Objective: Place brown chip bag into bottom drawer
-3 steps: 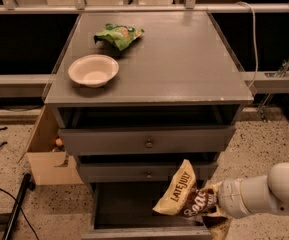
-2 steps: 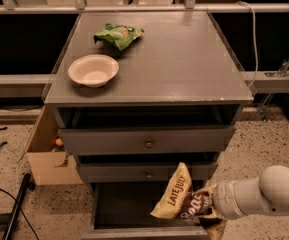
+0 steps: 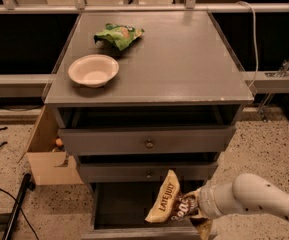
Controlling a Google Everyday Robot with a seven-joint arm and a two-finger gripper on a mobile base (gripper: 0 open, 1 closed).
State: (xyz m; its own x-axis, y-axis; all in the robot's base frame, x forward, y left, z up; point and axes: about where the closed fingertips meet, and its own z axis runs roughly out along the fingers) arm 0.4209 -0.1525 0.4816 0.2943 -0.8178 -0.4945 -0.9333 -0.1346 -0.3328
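the gripper (image 3: 193,210) hangs low at the right front of the cabinet (image 3: 184,59), clamped on the right end of the brown chip bag (image 3: 165,204), which tilts in the air over the open bottom drawer (image 3: 119,206). i'd carry the bag a little left and inward, then lower it inside before letting go. the middle drawer (image 3: 146,172) juts just above and could catch the bag's top. a white bowl (image 3: 93,70) and a green bag (image 3: 119,34) sit close together on top; a cardboard box (image 3: 46,156) stands at the left.
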